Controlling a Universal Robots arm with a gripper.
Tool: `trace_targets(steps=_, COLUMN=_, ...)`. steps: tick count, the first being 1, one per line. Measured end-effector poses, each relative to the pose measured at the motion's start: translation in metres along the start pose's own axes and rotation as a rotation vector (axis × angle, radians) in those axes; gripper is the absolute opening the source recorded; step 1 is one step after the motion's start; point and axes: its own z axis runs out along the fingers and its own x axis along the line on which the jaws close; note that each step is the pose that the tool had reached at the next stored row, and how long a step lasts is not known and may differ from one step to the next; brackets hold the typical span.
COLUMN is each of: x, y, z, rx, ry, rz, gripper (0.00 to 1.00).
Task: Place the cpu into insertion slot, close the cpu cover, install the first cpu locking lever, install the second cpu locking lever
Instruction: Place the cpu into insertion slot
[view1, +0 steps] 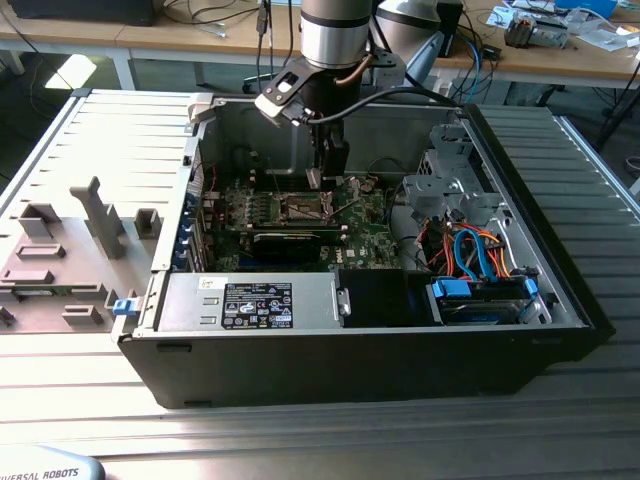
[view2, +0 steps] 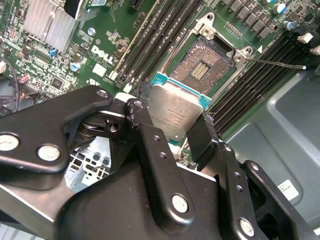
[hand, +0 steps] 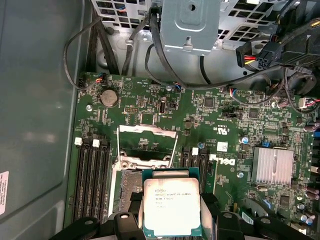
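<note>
Your gripper (view2: 174, 117) is squeezing the cpu (view2: 177, 105) by its edges between two black fingers. The shiny grey top faces both wrist views. The cpu hangs close over one edge of the insertion slot (view2: 200, 67) and is not in it yet. The slot is bare, and the cpu cover (hand: 148, 129) is flipped up beside it. In the exterior view, the arm reaches down into the open computer case (view1: 400, 370) on the worktop (view1: 300, 440).

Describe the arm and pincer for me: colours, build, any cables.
The arm is a silvery metal cylinder ending in a black wrist, with a black cable looping off it and a small pale grey block mounted beside it. The pincer is matte black: flat linked bars joined by shiny round pins.
</note>
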Motion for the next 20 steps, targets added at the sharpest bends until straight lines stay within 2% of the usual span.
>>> trace_targets(steps=2, x=0.0, y=0.0, z=0.0, rx=0.0011, ry=-0.0005, rz=0.024, gripper=0.54)
trace_targets(steps=10, x=0.0, y=0.0, z=0.0, rx=0.0023, ry=-0.0005, rz=0.05, gripper=0.54)
trace_targets(steps=15, x=0.0, y=0.0, z=0.0, rx=0.0032, ry=0.0027, rz=0.077, gripper=0.54)
trace_targets(steps=20, x=0.0, y=0.0, z=-0.0001, rx=0.0045, ry=0.0023, rz=0.106, gripper=0.54)
